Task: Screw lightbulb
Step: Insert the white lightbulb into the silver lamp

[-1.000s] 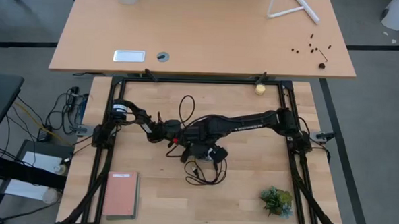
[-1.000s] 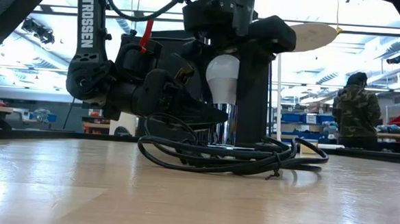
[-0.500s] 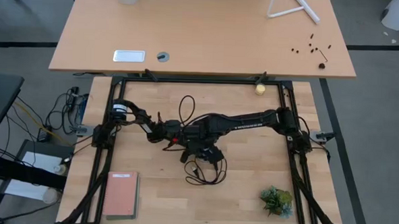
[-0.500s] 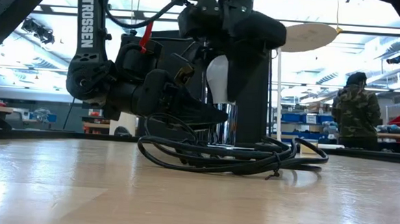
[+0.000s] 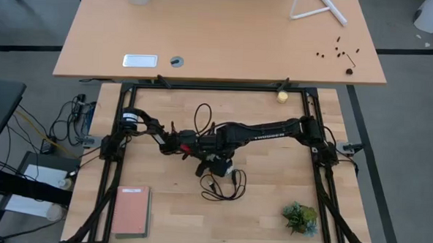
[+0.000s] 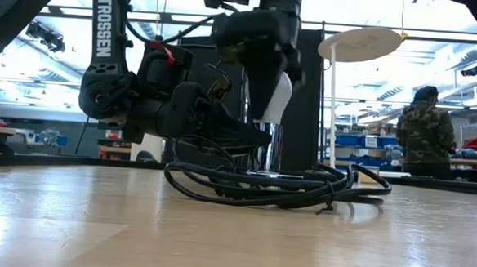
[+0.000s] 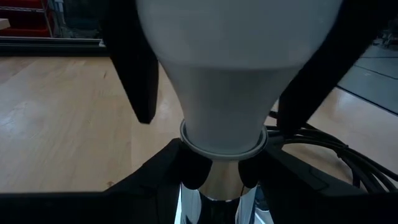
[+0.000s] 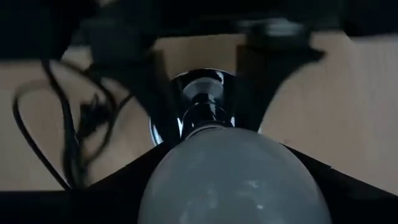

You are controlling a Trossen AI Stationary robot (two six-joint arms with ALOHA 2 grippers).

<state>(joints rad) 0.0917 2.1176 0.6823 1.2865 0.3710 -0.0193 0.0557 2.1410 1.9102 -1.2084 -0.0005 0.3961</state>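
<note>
Coiled black cord (image 6: 301,190) crowds the table (image 5: 272,197) beside the socket (image 6: 262,155); bare wood lies nearer the camera.

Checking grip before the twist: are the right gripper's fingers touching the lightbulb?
Touching. In the left wrist view the two dark fingers press both sides of the lightbulb, no gap showing; the right wrist view agrees.

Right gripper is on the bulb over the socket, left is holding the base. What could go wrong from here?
Lightbulb sits upright, but it might cross-thread in the chrome socket. The black cord coils loose beside the base and could snag the right gripper. The left gripper may slip.
</note>
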